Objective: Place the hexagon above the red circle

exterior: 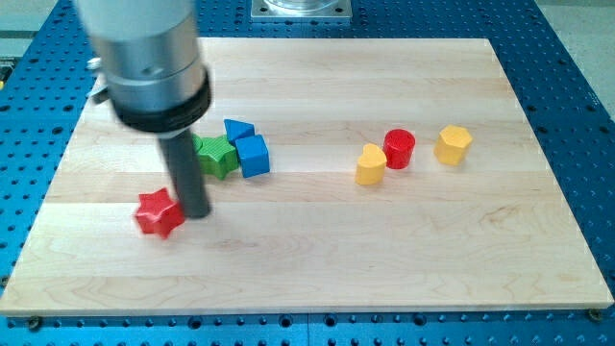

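Note:
The yellow hexagon (453, 144) lies at the view's right, just right of the red circle (400, 148) and apart from it. A yellow heart-shaped block (371, 164) touches the red circle on its lower left. My tip (196, 212) is in motion far to the view's left, right beside a red star (159, 212), well away from the hexagon and circle.
A green star (217, 156), a blue cube (254, 156) and a blue triangle (238, 129) cluster just above my tip. The wooden board (317, 269) lies on a blue perforated table (586, 115).

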